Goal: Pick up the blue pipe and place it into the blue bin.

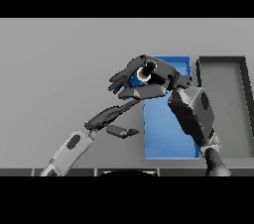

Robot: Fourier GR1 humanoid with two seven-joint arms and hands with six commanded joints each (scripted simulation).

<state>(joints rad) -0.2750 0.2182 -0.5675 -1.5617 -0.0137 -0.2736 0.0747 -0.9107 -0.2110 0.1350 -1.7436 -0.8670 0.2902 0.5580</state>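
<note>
The blue bin (168, 136) lies right of centre on the grey table. My right hand (130, 75) hovers over the bin's far left corner, palm turned left, fingers arched above and thumb (145, 92) below. Between them sits a small round end with a pale ring and dark hole (145, 72), which looks like the pipe seen end-on; the rest of the pipe is hidden by the hand. My left hand (106, 116) reaches in from the lower left, just left of the bin's edge and below the right hand, with fingers straight and nothing in it.
A dark grey bin (224, 64) stands directly right of the blue one, their walls nearly touching. My right forearm (193, 111) crosses above the blue bin's right side. Bare table stretches to the left and the back.
</note>
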